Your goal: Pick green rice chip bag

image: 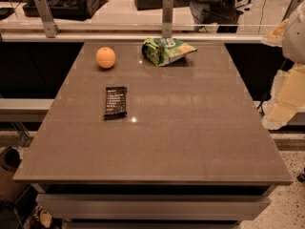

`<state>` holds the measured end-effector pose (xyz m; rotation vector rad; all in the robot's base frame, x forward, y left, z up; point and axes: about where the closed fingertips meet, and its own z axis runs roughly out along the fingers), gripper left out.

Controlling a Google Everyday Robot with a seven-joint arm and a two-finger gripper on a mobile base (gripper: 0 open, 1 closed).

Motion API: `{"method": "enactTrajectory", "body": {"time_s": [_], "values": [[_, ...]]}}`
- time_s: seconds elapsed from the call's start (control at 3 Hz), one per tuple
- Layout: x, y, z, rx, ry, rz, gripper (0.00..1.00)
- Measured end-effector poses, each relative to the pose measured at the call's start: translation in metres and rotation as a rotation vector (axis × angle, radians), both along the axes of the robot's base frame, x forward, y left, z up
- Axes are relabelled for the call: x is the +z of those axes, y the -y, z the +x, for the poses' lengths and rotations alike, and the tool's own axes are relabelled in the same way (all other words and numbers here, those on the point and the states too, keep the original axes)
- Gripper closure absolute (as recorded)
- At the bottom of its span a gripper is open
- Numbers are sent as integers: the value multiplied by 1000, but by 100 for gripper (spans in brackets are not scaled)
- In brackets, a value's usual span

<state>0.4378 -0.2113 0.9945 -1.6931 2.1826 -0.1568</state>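
The green rice chip bag [167, 50] lies crumpled at the far middle of the brown table [190, 128], shiny green with white lettering and a pale picture patch. My gripper [276, 116] hangs at the right edge of the view, pale and blurred, beyond the table's right side. It is well to the right of the bag and nearer the camera, and it touches nothing.
An orange [106, 57] sits at the far left of the table. A small flat black packet with white text [116, 102] lies left of centre. A metal rail with glass panels [167, 13] runs behind the table's far edge, with a person beyond it.
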Motion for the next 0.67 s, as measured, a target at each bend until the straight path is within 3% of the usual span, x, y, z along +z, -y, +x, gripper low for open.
{"method": "enactTrajectory", "body": {"time_s": [0.67], "values": [[3, -5, 24, 18, 60, 47, 0]]}}
